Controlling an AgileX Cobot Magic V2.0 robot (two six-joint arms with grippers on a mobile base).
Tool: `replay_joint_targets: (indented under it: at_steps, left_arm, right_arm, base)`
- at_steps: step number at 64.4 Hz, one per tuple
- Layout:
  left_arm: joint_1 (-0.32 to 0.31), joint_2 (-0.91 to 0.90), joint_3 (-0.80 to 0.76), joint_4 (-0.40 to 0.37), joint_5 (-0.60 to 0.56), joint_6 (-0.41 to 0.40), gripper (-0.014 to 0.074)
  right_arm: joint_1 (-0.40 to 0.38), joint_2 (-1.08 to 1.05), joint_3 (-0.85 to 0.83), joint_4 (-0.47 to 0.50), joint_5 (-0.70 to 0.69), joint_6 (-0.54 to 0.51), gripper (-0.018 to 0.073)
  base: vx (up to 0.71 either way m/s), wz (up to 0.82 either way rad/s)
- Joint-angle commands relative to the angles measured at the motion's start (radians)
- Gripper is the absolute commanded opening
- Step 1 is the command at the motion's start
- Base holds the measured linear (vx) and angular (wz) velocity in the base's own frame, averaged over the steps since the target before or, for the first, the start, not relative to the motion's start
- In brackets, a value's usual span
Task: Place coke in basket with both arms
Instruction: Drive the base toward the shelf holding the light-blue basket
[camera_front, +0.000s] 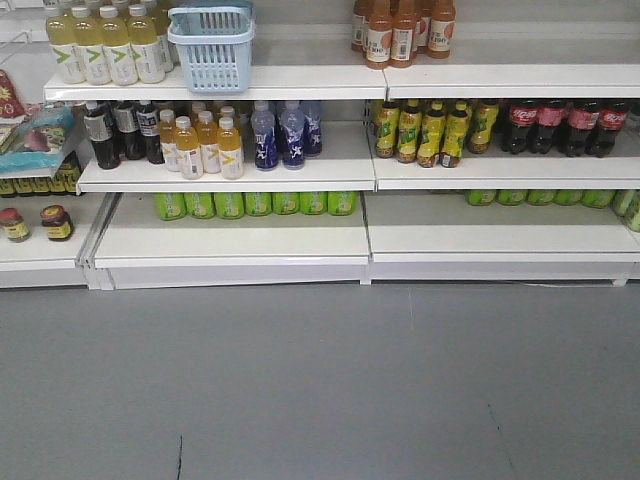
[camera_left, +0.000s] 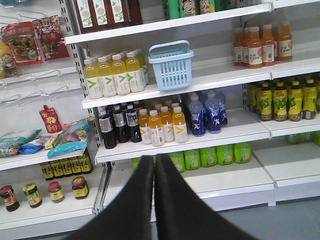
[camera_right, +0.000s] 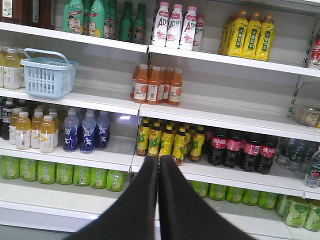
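Several dark coke bottles with red labels (camera_front: 560, 125) stand at the right of the middle shelf; they also show in the right wrist view (camera_right: 240, 149). A light blue plastic basket (camera_front: 211, 47) sits on the upper shelf at the left, also seen in the left wrist view (camera_left: 171, 65) and the right wrist view (camera_right: 47, 73). My left gripper (camera_left: 154, 160) is shut and empty, well back from the shelves. My right gripper (camera_right: 158, 160) is shut and empty, also back from the shelves. Neither gripper shows in the front view.
White shelves (camera_front: 230, 170) hold pale yellow bottles (camera_front: 105, 45), orange juice bottles (camera_front: 203, 143), blue bottles (camera_front: 280, 133), yellow-green tea bottles (camera_front: 430, 130), brown bottles (camera_front: 400, 30) and green bottles (camera_front: 255, 203). Jars (camera_front: 35, 223) and snack bags (camera_left: 25, 42) stand left. Grey floor (camera_front: 320, 390) lies in front.
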Motion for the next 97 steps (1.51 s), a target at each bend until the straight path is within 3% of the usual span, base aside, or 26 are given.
replay_joint_targets:
  at_steps: [1, 97]
  left_arm:
    - [-0.006, 0.024, 0.012, -0.009, -0.065, -0.010, -0.0006]
    - [-0.006, 0.024, 0.012, -0.009, -0.065, -0.010, -0.0006]
  right_arm:
    - [-0.003, -0.018, 0.011, -0.002, -0.075, -0.005, -0.0002]
    - [-0.003, -0.018, 0.011, -0.002, -0.075, -0.005, -0.0002]
  base:
    - [0.00, 0.00]
    - [0.01, 0.01]
